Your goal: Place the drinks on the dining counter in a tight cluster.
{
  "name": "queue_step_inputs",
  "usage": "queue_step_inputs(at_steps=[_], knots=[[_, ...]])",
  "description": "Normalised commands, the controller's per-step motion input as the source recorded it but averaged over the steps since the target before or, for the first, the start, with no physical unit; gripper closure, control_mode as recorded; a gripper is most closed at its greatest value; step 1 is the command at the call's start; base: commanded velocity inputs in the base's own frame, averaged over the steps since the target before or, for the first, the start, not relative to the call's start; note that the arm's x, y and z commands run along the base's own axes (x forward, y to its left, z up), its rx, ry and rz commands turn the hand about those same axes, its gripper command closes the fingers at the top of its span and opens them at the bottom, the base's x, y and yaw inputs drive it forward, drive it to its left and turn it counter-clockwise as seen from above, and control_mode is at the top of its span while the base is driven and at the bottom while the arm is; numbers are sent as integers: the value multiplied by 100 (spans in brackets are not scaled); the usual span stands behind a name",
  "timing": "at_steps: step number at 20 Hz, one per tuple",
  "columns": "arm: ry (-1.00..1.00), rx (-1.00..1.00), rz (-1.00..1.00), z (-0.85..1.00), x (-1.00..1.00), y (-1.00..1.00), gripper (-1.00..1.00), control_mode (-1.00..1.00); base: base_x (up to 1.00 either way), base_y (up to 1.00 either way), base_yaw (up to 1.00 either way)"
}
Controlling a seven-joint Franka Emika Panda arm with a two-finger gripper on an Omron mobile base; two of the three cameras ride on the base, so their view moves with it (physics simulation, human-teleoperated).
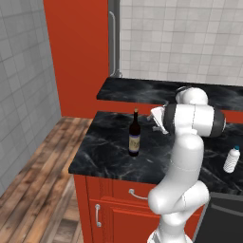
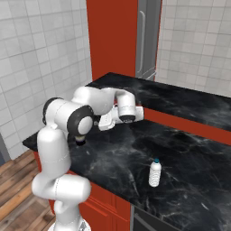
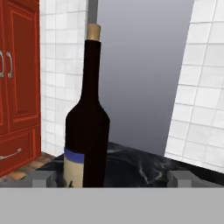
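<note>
wine bottle: stood upright on the lower worktop near its left end, label facing the base; wine bottle also sat dead ahead of the hand camera, slightly left of centre between the fingertips.
gripper: jaws stood wide apart, nothing held; gripper was level with the bottle's upper body, just to its right and not touching. Fingertips barely showed at the frame bottom.
why that pose: hand was turned sideways toward the bottle, which reads as lining up for a side grasp on the body, not the neck.
water bottle: small white one stood upright on the same worktop, well apart from the wine bottle, on the robot's right.
dining counter: raised black slab behind the worktop, bare where visible; no drink was on it yet.
task state: judged early, with the cluster not started.
obstacles: nothing stood between the hand and the wine bottle. The step up to the raised slab would call for a lift before moving across.
risk: a tall narrow bottle could tip if a finger nudged it off centre.
surroundings: red cabinets, tiled walls, grey fridge door behind.
</note>
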Motion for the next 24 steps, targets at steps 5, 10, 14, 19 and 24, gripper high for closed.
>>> queue_step_inputs(at_steps=[5, 10, 14, 19, 24], knots=[[-4, 0, 0, -19, -8, 4, -100, -100, 0, 0, 0], [0, 0, 0, -8, -18, 4, -100, -100, 0, 0, 0], [0, -2, 0, -10, -2, 21, -100, -100, 0, 0, 0], [0, -3, -11, -28, 0, 21, -100, -100, 0, 0, 0], [0, 0, -24, -14, 0, 8, -100, -100, 0, 0, 0]])
